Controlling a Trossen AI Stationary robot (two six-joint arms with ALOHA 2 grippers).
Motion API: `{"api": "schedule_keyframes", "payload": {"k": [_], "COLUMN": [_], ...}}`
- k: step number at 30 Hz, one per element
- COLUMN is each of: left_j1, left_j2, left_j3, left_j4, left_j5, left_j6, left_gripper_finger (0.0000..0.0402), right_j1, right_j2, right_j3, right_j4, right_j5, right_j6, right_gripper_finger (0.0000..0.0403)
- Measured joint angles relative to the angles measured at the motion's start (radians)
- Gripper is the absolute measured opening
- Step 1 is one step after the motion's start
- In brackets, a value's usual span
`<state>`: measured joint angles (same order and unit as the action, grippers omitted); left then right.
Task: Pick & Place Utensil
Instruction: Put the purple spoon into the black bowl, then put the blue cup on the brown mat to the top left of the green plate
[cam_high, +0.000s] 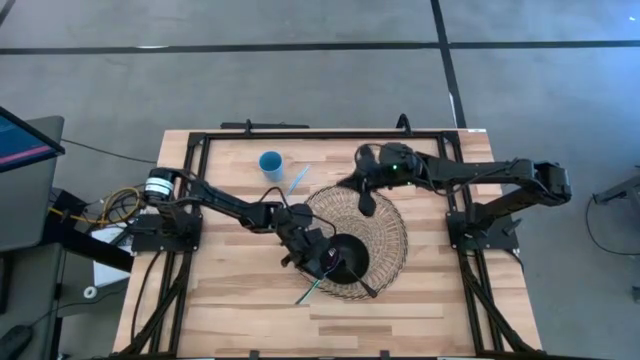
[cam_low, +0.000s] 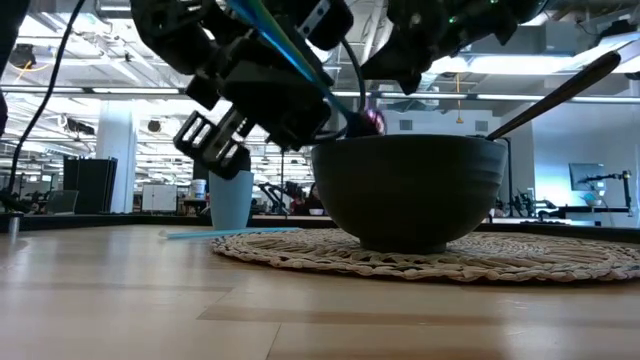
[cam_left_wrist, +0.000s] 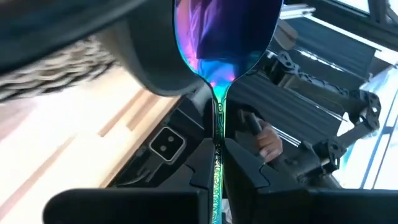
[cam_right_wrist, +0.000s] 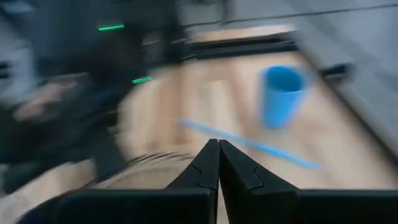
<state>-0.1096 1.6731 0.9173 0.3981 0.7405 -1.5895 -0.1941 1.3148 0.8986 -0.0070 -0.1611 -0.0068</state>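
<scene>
An iridescent spoon (cam_left_wrist: 225, 37) is in my left gripper (cam_left_wrist: 217, 148), which is shut on it beside the black bowl (cam_high: 347, 258). The bowl stands on a round woven mat (cam_high: 385, 225). The spoon's head (cam_low: 366, 121) is at the bowl's rim (cam_low: 400, 143), and its handle end (cam_high: 305, 295) points toward the near edge. A dark utensil (cam_low: 560, 90) leans in the bowl, handle up over the rim. My right gripper (cam_high: 365, 198) is shut and touches nothing, above the mat's far part. My left gripper pinches the spoon's handle (cam_left_wrist: 217, 127) just behind the neck, between its two fingers (cam_left_wrist: 249, 165). The handle runs back along the fingers. The spoon is lifted clear of the table and tilted, with its head toward the bowl and its handle end (cam_low: 262, 30) higher.
A blue cup (cam_high: 270, 162) stands on the far left of the table, and a light blue stick (cam_high: 298, 180) lies flat next to it. Both also show in the right wrist view: cup (cam_right_wrist: 283, 93), stick (cam_right_wrist: 249, 144). Bare wood lies near and left of the mat.
</scene>
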Motion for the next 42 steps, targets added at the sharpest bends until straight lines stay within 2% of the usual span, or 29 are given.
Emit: {"api": "schedule_keyframes", "payload": {"k": [2,4,14,23,42], "left_j1": [0.012,0.029,0.083,0.078,0.084], "left_j2": [0.011,0.016,0.04,0.044,0.043], "left_j3": [0.0,0.0,0.0,0.0,0.0], "left_j4": [0.001,0.001,0.001,0.005,0.03], "left_j5": [0.016,0.021,0.012,0.014,0.027], "left_j6": [-0.011,-0.018,-0.024,-0.02,0.023], "left_gripper_finger": [0.0021,0.0021,0.0041,0.0044,0.0045], "right_j1": [0.021,0.048,0.178,0.278,0.227], "right_j2": [0.0,0.0,0.0,0.071,0.218], "right_j3": [0.0,0.0,0.0,0.0,0.037], "right_j4": [-0.027,-0.063,-0.156,-0.11,-0.221], "right_j5": [-0.085,-0.124,-0.127,-0.123,-0.126], "right_j6": [-0.001,-0.001,0.0,-0.001,0.09], "right_gripper_finger": [0.0001,0.0001,0.0001,0.0001,0.0001]}}
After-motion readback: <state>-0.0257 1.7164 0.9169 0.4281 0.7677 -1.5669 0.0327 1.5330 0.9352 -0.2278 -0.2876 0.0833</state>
